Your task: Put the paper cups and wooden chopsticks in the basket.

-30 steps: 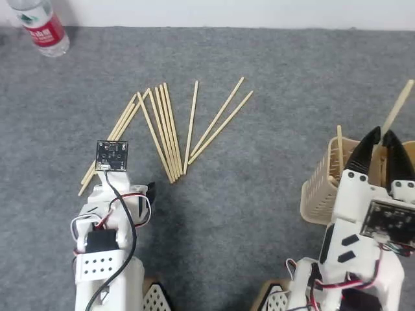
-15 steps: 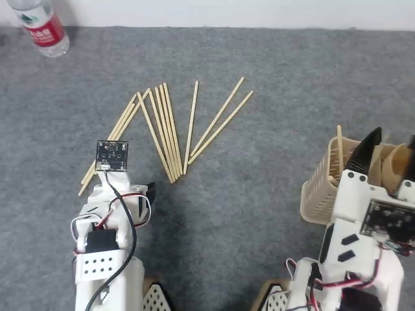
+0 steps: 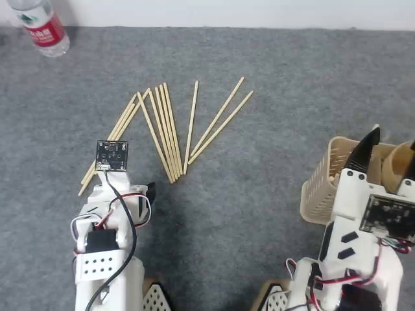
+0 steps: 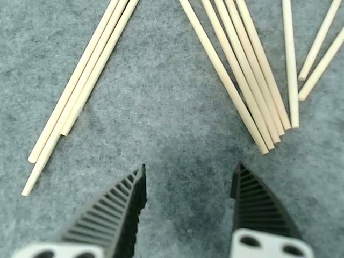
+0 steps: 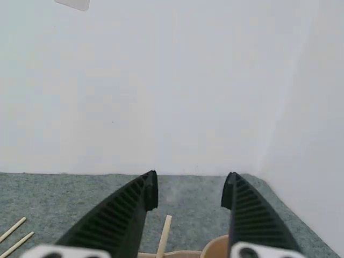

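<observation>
A fan of pale wooden chopsticks [image 3: 165, 126] lies loose on the grey felt-covered tabletop [image 3: 292, 84], well apart from the beige slotted plastic basket [image 3: 318, 188] at the right edge of the high view. That view takes in the whole spread: a cluster slanting one way, a tighter bundle slanting the other so the two meet in a V, then a single stick and a pair beyond it. It also shows a clear plastic bottle with a red label [image 3: 40, 26] at the far left corner. The white left arm [image 3: 107, 253] sits just short of the sticks' near ends. Its wrist view shows what the high view hides under the arm: the black ribbed left jaws stand apart above bare grey felt, with the ends of the chopsticks [image 4: 242, 80] just beyond their tips. The white right arm [image 3: 353, 240] is over the basket, its black right jaws pointing across the rim. A tan paper cup [image 3: 392, 162] sits inside the basket. The right wrist view looks level toward a white wall [image 5: 161, 80]. There the right jaws are apart, and between them one chopstick [image 5: 164, 236] stands up beside the curved rim of the cup [image 5: 215, 248].
</observation>
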Robot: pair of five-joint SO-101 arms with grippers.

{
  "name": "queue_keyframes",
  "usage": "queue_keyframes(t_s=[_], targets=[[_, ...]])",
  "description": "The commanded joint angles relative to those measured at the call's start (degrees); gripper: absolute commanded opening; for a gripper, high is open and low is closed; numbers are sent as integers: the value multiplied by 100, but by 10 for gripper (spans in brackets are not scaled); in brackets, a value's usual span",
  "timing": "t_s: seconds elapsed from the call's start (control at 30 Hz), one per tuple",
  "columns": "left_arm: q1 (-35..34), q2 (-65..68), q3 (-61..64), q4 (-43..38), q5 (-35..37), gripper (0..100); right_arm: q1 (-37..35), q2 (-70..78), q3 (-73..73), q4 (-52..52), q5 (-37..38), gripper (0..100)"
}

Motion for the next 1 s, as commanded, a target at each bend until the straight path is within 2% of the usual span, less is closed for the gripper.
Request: queue_keyframes(t_s=[0.0, 0.2, 0.33, 0.43, 0.53, 0.73, 0.87, 0.97], targets=[[44, -62, -13, -105, 18, 243, 31, 13, -35, -101, 70, 202], [44, -62, -13, -123, 18, 243, -1534, 1086, -536, -40, 686, 202], [44, -62, -13, -114, 18, 243, -1780, 2431, -1380, 4, 334, 202], [44, -62, -13, -114, 18, 243, -1912, 3468, -2321, 453, 53, 202], [44, -62, -13, -123, 18, 243, -2387, 4488, -3349, 1112, 9, 202], [44, -62, -13, -123, 18, 243, -3837, 6352, -5143, 2308, -18, 202], [44, -62, -13, -123, 18, 243, -4514, 7389, -5811, 2536, -193, 202], [44, -62, -13, -123, 18, 243, -4629, 8040, -5952, 2554, -88, 202]])
